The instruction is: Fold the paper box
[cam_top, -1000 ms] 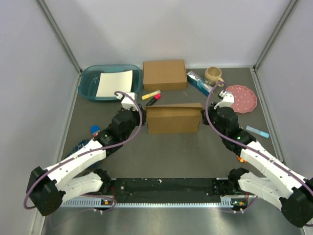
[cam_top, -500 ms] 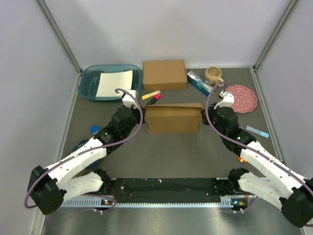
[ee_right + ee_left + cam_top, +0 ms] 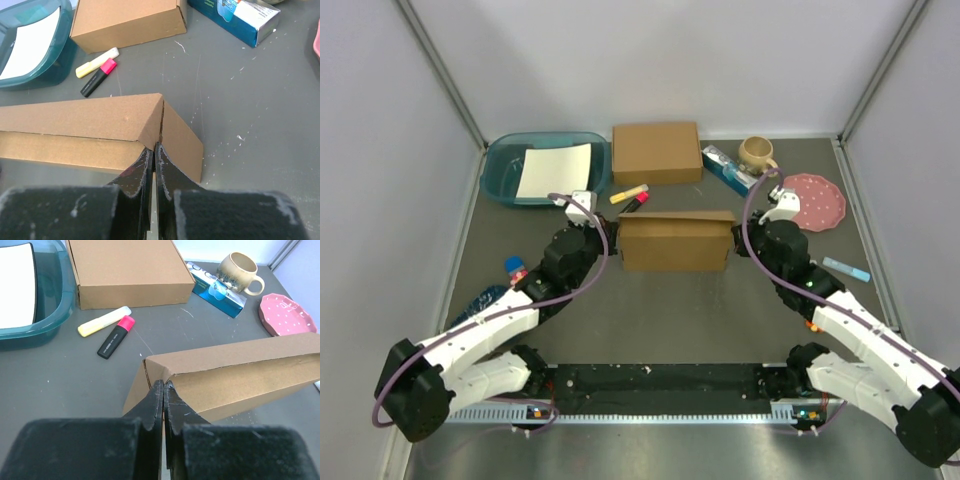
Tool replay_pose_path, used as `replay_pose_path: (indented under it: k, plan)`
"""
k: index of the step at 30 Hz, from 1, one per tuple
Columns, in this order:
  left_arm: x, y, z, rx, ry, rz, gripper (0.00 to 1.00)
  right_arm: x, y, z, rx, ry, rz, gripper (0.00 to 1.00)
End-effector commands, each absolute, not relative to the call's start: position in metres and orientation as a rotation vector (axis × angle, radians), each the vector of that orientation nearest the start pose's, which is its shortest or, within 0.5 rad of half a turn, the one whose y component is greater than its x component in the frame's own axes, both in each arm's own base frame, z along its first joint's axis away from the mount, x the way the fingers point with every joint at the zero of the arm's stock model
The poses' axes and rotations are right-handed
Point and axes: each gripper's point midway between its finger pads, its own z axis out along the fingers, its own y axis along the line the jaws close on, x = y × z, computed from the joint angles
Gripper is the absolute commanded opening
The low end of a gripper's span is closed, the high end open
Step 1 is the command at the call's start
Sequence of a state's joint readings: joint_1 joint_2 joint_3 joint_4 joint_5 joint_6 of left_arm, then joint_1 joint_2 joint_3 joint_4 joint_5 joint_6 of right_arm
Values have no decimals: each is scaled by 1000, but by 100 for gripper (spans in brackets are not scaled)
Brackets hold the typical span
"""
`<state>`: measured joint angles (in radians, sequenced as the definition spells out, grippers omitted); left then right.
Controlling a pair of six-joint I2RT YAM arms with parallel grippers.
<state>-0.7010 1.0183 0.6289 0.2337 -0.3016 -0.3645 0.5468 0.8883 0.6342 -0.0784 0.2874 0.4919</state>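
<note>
Left pincer is pressed shut, tips touching the paper box at its left end corner; right pincer likewise shut against the right end corner.

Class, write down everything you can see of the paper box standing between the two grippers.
The paper box is plain brown cardboard, folded into a long, shallow rectangular shape with creased corners. It sits on the grey table mid-scene, its long side running left to right. The shut left gripper meets its left end corner and the shut right gripper its right end corner. Whether either pinches cardboard cannot be told.
</note>
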Motion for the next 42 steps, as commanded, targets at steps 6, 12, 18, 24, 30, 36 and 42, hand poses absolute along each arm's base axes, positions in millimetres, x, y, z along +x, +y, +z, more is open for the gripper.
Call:
replay_pose_path:
  k: [6, 12, 18, 24, 30, 36, 42]
  plan:
    - [285, -211, 149, 94, 1922, -542, 0, 270, 132, 141, 111, 2114, 347, 0]
    - [278, -208, 120, 72, 1961, -528, 0, 268, 130, 136, 108, 2122, 341, 0]
    - [270, -203, 96, 52, 1999, -495, 0, 263, 128, 127, 104, 2142, 334, 0]
    - [255, -201, 61, 31, 2074, -462, 0, 256, 125, 116, 107, 2163, 329, 0]
    - [250, -199, 38, 29, 2124, -417, 0, 252, 121, 115, 114, 2167, 319, 0]
    - [255, -197, 46, 20, 2104, -390, 0, 252, 118, 139, 114, 2131, 322, 0]
    - [260, -198, 56, 12, 2103, -365, 0, 253, 116, 191, 102, 2040, 348, 49]
